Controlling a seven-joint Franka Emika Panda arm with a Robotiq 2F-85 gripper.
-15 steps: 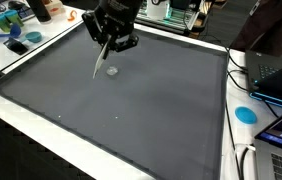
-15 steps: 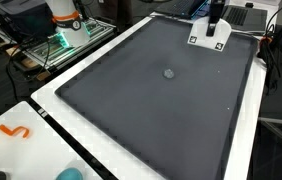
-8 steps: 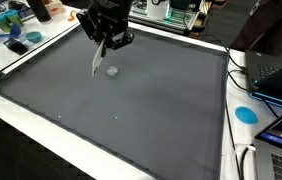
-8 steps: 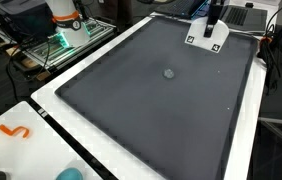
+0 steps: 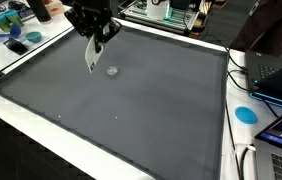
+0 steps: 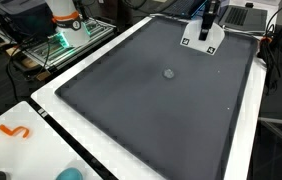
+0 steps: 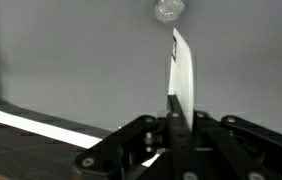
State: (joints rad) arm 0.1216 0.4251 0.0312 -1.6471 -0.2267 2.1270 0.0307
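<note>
My gripper [image 5: 97,38] is shut on a thin white flat card [image 5: 90,58] that hangs below it over the far part of a large dark grey mat [image 5: 131,110]. In an exterior view the card [image 6: 202,32] shows as a white square with dark marks, held near the mat's far edge. In the wrist view the card [image 7: 182,75] stands edge-on between the shut fingers [image 7: 177,118]. A small clear round object [image 5: 112,70] lies on the mat beside the card's lower end; it also shows in the wrist view [image 7: 166,9] and in an exterior view [image 6: 168,73].
The mat [image 6: 151,100] lies on a white table [image 5: 21,115]. A blue round lid [image 5: 244,114] and laptops sit at one side. An orange hook [image 6: 14,131] lies on the white table. Clutter and equipment stand behind the far edge.
The gripper with the card has moved away from the small clear object, toward the mat's far edge.
</note>
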